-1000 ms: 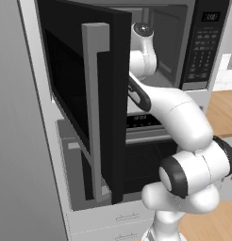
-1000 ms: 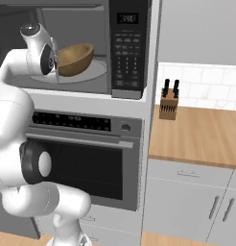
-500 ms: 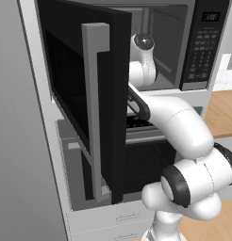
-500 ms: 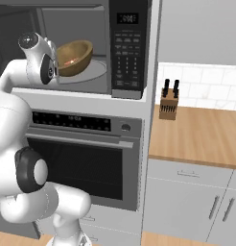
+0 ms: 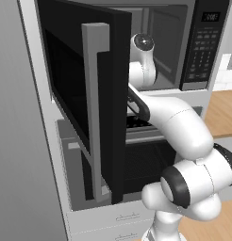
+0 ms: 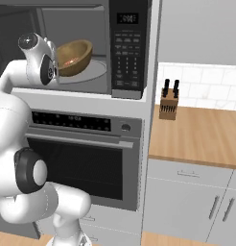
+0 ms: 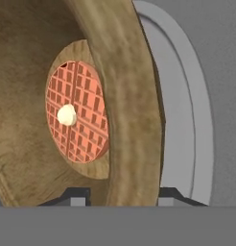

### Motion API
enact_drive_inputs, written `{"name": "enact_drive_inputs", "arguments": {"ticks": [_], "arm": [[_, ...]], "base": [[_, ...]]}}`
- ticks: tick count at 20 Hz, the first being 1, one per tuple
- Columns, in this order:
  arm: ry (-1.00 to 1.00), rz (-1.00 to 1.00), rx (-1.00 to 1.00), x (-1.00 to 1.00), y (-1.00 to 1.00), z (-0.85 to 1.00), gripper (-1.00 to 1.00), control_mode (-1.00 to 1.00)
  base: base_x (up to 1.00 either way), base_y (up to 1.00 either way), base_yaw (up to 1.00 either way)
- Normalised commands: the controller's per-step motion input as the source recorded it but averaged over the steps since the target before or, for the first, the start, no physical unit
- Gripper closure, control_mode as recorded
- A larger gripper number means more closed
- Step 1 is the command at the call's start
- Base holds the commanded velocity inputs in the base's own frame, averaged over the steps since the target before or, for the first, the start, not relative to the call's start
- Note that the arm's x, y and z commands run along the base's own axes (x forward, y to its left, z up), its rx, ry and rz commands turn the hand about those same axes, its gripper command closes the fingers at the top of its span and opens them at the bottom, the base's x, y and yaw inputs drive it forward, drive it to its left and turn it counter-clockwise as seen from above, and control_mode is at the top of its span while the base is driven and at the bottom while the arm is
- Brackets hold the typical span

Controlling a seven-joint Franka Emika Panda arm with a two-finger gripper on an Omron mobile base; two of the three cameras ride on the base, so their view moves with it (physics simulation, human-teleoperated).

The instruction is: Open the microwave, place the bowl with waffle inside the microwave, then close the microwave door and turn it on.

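The microwave (image 6: 91,48) stands open, and the microwave door (image 5: 85,94) is swung far out to the left, so its long silver handle (image 5: 96,113) faces the left base camera. Inside the grey cavity the bowl (image 6: 74,57) is tilted, with its opening turned to the front and left, over the round glass turntable (image 6: 91,72); whether its lower edge touches the glass I cannot tell. In the hand view the bowl (image 7: 115,105) is very near, and the round orange waffle (image 7: 79,113) lies against its bottom, with a small pale lump (image 7: 67,115) in the middle of the waffle. The pincer (image 7: 122,194) is open around the rim of the bowl: one dark tip is inside the bowl and the other tip is outside, with the thick wooden wall between them. The white arm (image 6: 24,72) reaches into the left part of the cavity. The keypad panel (image 6: 127,48) with its small display is on the right side of the microwave. Below the microwave is the stainless oven (image 6: 84,158), closed. On the wooden counter (image 6: 196,134) to the right a knife block (image 6: 169,103) stands near the white tiled wall.
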Motion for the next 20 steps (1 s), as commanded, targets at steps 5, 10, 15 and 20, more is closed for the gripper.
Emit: {"name": "enact_drive_inputs", "arguments": {"ticks": [5,10,15,20], "arm": [[0.0,0.0,0.0,0.0,0.0,0.0,-1.0,-1.0],[0.0,0.0,0.0,-0.02,-0.03,0.0,-1.0,-1.0],[-0.11,0.0,0.0,-0.68,-0.09,0.11,-1.0,-1.0],[-0.16,0.0,-0.03,-1.0,-0.12,0.09,-1.0,-1.0]], "base": [[0.0,0.0,0.0],[0.0,0.0,0.0],[0.0,0.0,0.0],[0.0,0.0,0.0]]}}
